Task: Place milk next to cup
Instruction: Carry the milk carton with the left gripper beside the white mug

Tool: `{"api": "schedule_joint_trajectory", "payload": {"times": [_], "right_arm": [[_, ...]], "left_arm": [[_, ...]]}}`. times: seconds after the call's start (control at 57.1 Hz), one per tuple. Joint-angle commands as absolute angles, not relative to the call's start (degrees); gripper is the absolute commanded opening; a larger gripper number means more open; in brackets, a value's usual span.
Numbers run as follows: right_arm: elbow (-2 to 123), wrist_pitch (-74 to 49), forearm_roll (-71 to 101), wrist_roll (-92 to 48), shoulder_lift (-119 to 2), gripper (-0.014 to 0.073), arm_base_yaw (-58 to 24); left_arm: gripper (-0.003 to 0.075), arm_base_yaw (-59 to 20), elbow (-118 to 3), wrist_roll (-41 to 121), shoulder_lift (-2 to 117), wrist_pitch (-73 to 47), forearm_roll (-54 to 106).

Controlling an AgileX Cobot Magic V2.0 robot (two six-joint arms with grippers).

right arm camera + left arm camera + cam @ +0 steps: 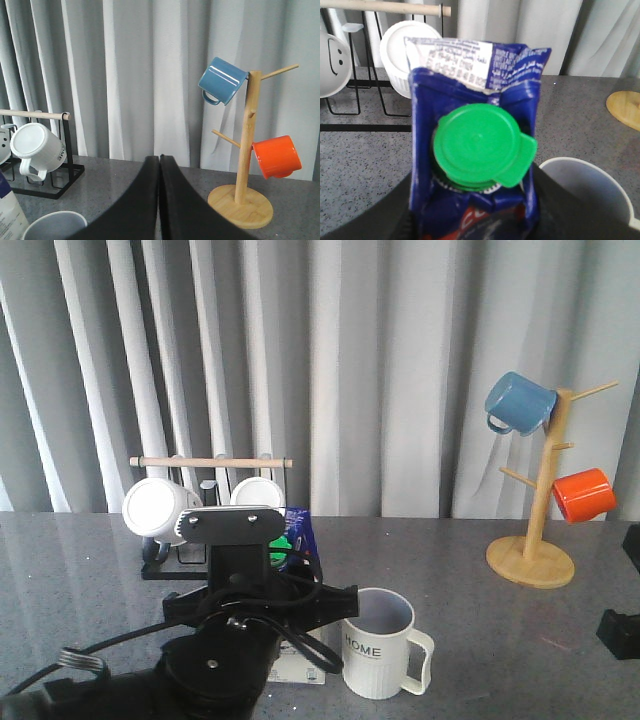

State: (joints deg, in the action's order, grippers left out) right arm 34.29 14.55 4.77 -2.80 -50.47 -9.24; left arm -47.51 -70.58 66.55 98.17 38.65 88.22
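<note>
The milk [470, 75], a blue-and-white carton with a green round cap [477, 145], is held in my left gripper [475, 205], which is shut on its sides. In the front view my left arm hides most of the carton [298, 530]. Its white lower end shows low by the table, just left of the cup [378, 645]. The cup is a pale smooth mug marked "HOME", upright, with its handle to the right; its rim also shows in the left wrist view [585, 182]. My right gripper [160, 159] is shut and empty, to the right of the cup [50, 225].
A black wire rack [160, 570] with a wooden bar holds white mugs [160, 510] behind the carton. A wooden mug tree [530, 560] at the back right carries a blue mug [520, 402] and an orange mug [583, 495]. Curtains close the back.
</note>
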Motion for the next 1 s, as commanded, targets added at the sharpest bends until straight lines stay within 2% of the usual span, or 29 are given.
{"api": "schedule_joint_trajectory", "payload": {"times": [0.0, 0.981], "right_arm": [[35.99, 18.37, 4.48, -3.13, -50.01, -0.0008, -9.03], [35.99, 18.37, 4.48, -3.13, -50.01, -0.0008, -9.03]], "left_arm": [[0.0094, -48.60, -73.89, 68.36, 96.93, 42.88, 86.96], [0.0094, -48.77, -74.45, 68.36, 99.72, 40.76, 87.82]]}}
